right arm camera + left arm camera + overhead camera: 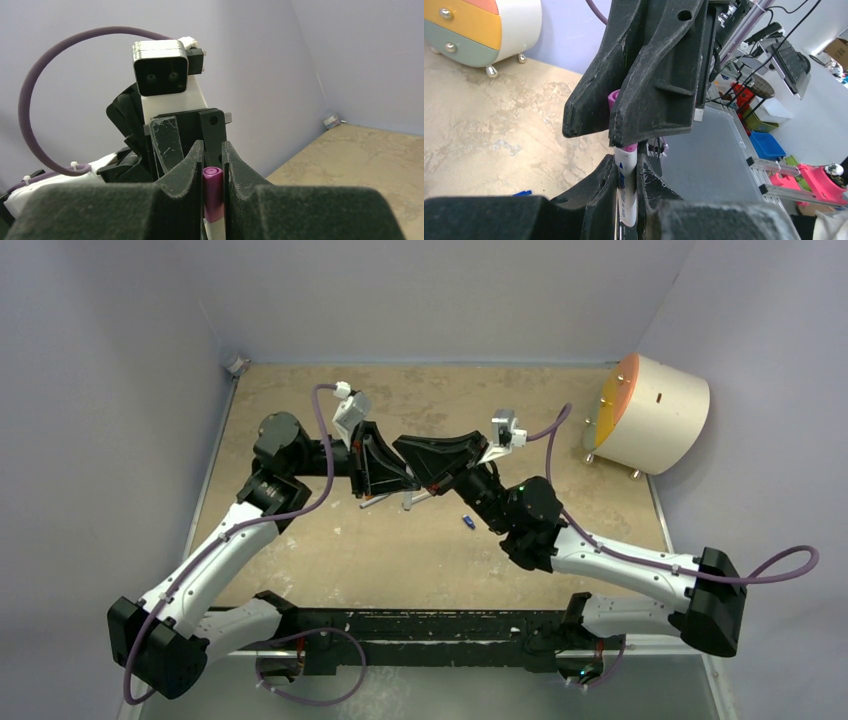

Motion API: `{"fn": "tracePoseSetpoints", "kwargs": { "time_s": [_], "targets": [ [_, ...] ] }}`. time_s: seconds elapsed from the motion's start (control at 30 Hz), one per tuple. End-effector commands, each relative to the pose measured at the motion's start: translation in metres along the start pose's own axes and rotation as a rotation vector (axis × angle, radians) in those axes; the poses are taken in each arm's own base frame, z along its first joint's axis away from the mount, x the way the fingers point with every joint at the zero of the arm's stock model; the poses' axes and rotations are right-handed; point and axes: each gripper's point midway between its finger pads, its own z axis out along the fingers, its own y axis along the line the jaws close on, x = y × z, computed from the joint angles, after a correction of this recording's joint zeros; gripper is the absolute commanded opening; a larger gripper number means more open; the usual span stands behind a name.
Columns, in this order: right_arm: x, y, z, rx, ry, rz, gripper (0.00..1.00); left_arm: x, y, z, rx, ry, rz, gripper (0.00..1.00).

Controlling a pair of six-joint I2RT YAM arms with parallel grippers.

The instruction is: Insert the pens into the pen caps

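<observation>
Jaws of both arms meet tip to tip in the top view, with a blue cap (467, 522) on the surface (330, 550) near them. In the left wrist view, the left jaws pinch a pen (625, 185), its top end in the pink cap (613, 99). In the right wrist view, the right jaws pinch that cap.

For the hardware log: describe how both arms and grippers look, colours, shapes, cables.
Both the left arm and right arm have glossy white links between bulky black joint housings. A purple cable runs outside each, held by white ties. The left gripper and right gripper are matte black, rough plastic, with two wedge-shaped fingers scuffed pale. A white boxy camera sits on each wrist.
</observation>
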Motion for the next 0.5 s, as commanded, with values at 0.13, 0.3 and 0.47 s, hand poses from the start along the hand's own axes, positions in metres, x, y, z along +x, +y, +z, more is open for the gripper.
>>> {"fn": "tracePoseSetpoints", "kwargs": {
  "time_s": [0.13, 0.3, 0.47],
  "targets": [
    [0.179, -0.041, -0.11, 0.088, 0.67, -0.011, 0.0, -0.151, -0.039, -0.033, -0.121, -0.428, 0.509, 0.0],
    [0.166, -0.031, -0.104, 0.051, 0.627, -0.01, 0.0, -0.141, -0.027, -0.026, -0.094, -0.387, 0.459, 0.0],
    [0.14, -0.017, -0.088, 0.009, 0.551, -0.016, 0.03, -0.123, -0.025, -0.024, -0.073, -0.346, 0.429, 0.0]
  ]
}}
